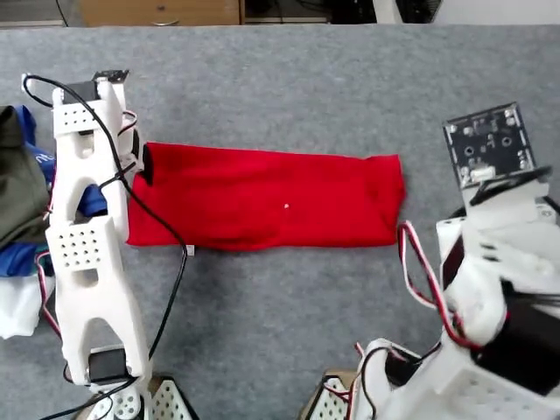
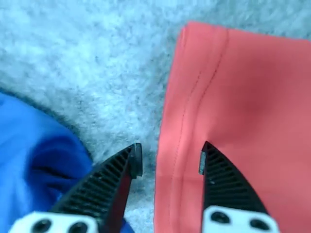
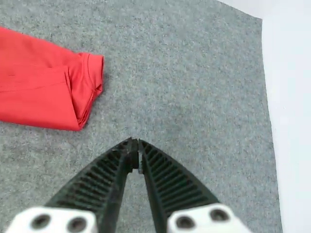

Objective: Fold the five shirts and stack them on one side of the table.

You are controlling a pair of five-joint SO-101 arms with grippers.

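A red shirt (image 1: 262, 199) lies folded into a long strip across the middle of the grey mat. My left gripper (image 2: 170, 162) is open and straddles the hemmed left edge of the red shirt (image 2: 233, 121), one fingertip over the mat and one over the cloth. In the high view the left gripper (image 1: 140, 166) sits at the strip's left end. My right gripper (image 3: 135, 154) is shut on nothing, hovering over bare mat a short way off the other end of the red shirt (image 3: 43, 92). A pile of unfolded shirts (image 1: 22, 210) lies at the left edge.
The pile holds blue (image 2: 34, 165), dark green and white garments, right beside the left arm. The grey mat (image 1: 289, 87) stretches open behind and in front of the red strip. The mat's edge (image 3: 265, 97) meets a white surface near the right gripper.
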